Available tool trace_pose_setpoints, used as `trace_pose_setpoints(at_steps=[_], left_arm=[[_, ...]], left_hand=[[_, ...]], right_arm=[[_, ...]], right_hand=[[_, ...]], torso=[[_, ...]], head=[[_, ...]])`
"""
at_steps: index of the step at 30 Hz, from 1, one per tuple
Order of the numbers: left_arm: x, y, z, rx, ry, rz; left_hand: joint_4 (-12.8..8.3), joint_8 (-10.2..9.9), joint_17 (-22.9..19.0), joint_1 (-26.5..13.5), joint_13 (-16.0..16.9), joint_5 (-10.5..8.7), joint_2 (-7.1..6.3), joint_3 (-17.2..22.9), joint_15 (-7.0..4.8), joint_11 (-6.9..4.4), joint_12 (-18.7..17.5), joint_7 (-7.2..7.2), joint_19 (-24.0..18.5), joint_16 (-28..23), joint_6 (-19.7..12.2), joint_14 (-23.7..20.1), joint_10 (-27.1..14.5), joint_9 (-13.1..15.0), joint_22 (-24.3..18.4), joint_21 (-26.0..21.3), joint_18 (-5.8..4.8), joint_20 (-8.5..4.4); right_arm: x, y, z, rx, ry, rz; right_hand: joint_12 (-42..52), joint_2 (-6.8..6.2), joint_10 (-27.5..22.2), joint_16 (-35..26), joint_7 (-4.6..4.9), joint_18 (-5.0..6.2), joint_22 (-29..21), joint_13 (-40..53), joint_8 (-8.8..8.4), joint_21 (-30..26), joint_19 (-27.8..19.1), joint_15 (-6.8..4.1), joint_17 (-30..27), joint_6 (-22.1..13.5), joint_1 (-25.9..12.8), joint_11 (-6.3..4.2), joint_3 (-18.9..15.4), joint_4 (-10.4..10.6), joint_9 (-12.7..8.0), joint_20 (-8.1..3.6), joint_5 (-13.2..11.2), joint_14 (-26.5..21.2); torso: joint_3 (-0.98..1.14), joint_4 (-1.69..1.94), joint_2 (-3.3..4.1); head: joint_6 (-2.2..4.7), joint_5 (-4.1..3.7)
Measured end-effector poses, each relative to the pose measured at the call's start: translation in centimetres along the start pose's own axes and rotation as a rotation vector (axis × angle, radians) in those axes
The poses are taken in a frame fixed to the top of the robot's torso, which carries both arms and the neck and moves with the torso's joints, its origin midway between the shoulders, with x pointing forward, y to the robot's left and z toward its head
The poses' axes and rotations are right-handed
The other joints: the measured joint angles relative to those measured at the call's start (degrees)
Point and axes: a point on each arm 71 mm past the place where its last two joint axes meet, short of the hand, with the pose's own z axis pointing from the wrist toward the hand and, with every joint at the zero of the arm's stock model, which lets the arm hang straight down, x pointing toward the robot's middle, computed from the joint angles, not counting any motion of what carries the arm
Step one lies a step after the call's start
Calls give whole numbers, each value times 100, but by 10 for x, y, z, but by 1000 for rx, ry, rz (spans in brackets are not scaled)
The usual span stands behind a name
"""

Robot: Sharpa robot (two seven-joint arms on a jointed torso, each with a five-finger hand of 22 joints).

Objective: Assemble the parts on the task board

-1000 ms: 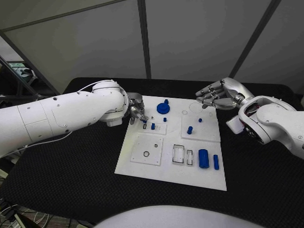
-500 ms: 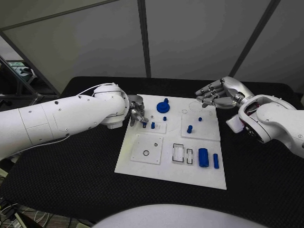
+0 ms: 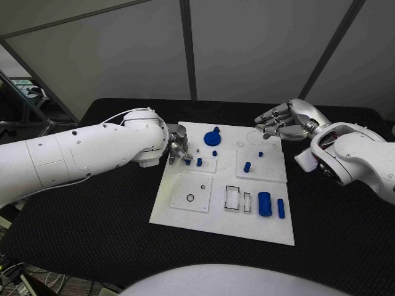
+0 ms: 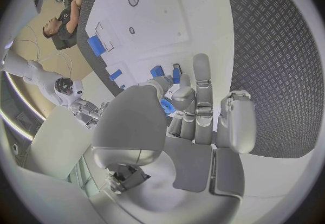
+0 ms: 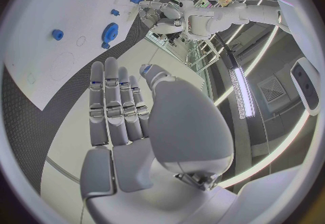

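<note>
The white task board (image 3: 187, 213) lies mid-table. My left hand (image 3: 178, 150) is at its left edge, over a small raised plate. In the left wrist view a small blue part (image 4: 167, 106) sits pinched between thumb and fingers (image 4: 201, 80), close to two short blue pegs (image 4: 157, 71) on the board. A blue gear (image 3: 213, 139) stands at the back of the board, and a blue peg (image 3: 247, 167) stands right of centre. A blue cylinder (image 3: 265, 205) and a blue bar (image 3: 280, 209) lie near the front right. My right hand (image 3: 282, 123) hovers over the back right corner, fingers apart (image 5: 115, 107), holding nothing.
Two framed rectangular slots (image 3: 232, 198) and a square plate with a small ring (image 3: 191, 198) lie on the board's front half. Black matting (image 3: 91, 209) surrounds the board on all sides. Grey wall panels stand behind the table.
My left hand has edged slightly toward the board's front along its left edge. The right hand has stayed almost still.
</note>
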Motion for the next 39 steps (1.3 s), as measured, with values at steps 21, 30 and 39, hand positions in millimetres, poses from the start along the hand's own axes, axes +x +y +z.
trace_pose_setpoints(at_steps=[21,30,39], left_arm=[[2,2,-1,-12,21,10],[2,2,1,-17,23,3],[2,1,3,-19,33,-14]], left_hand=[[-43,-21,4,-17,-7,-19,-14,75,0,10,0,11,0,0,8,0,6,-3,0,0,0,0],[-34,39,11,-206,50,-20,-46,146,-14,-23,19,-64,21,0,145,14,121,-12,0,28,0,-21],[-237,91,25,-587,142,-18,62,-309,-40,-86,78,-134,41,0,378,40,186,-45,0,50,0,-42]], right_arm=[[0,0,0,0,3,0],[1,0,0,0,4,0],[1,0,0,-1,4,1]], right_hand=[[0,0,0,0,0,0,0,1,0,0,0,0,-1,0,0,0,0,0,0,0,0,0],[0,0,0,0,0,0,0,1,0,0,0,0,-1,0,0,0,0,0,0,0,0,0],[0,0,0,-27,0,0,-7,-13,0,0,0,0,5,0,0,0,0,0,0,0,0,0]], torso=[[1,1,1],[1,0,4],[4,-2,4]], head=[[-17,11],[-33,5],[-55,-1]])
